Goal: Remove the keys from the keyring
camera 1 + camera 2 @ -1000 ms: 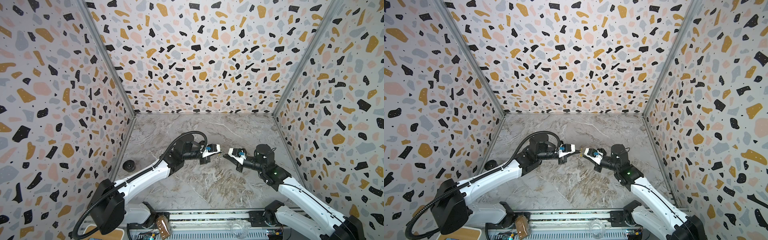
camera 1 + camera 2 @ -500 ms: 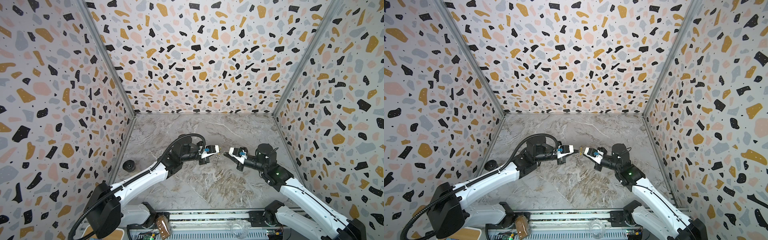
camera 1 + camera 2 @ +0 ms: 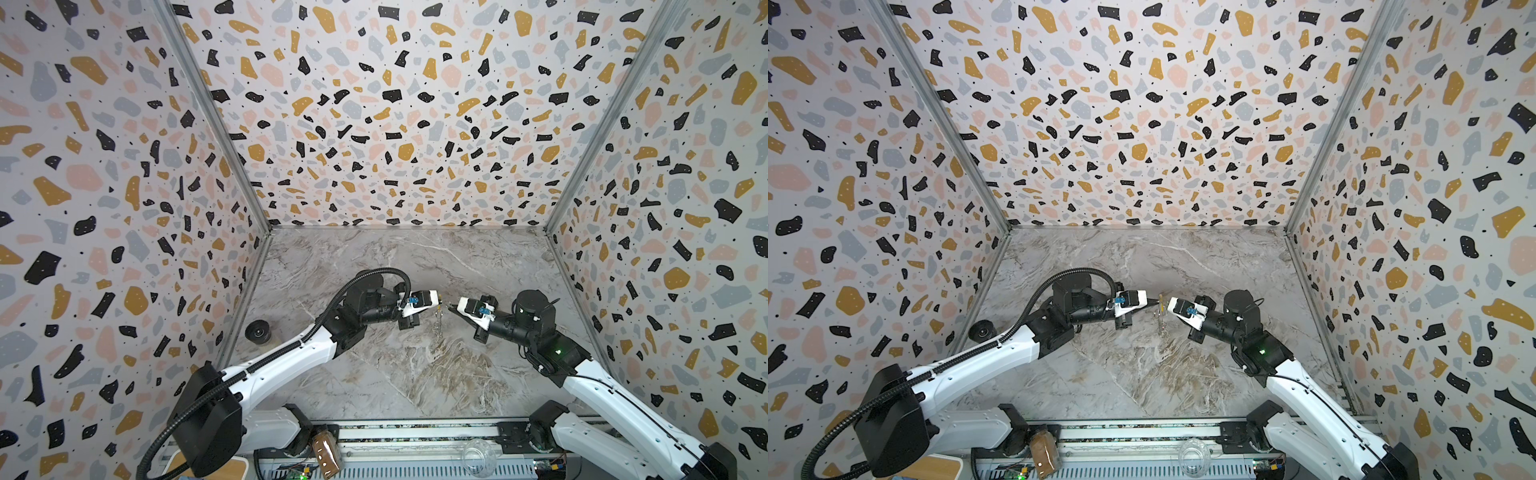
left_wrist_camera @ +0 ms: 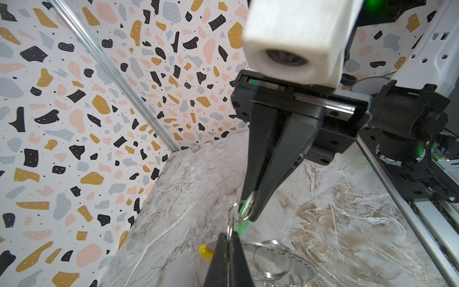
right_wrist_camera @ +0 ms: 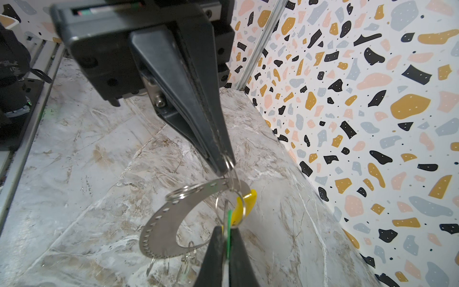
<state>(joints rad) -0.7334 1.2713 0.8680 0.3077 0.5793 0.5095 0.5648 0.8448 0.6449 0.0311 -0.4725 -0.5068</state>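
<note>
Both arms reach from the near rail [image 3: 415, 432] and meet tip to tip above the middle of the table [image 3: 415, 374], so the work hangs in the air where nothing can snag it. The right gripper [image 4: 249, 212], coming in from the right, is clenched on the green-tagged key [image 4: 243, 226] by its flat tag, an easier hold than the tiny key itself. Facing it, the left gripper [image 5: 223, 167] is clamped tight at the top of the keyring [image 5: 159, 223], just beside the yellow sleeve [image 5: 246, 202]. A small split ring [image 5: 230, 161] pokes out at its tips, and I cannot tell whether the pads bite that ring or the hoop's rim. The keyring dangles below, clear of the table, with spare little rings [image 5: 185, 258] along its lower edge. One arm anchors and the other pulls, so the green-tagged key looks part-way through being worked off and not yet free. The pale-tagged key I cannot make out.
</note>
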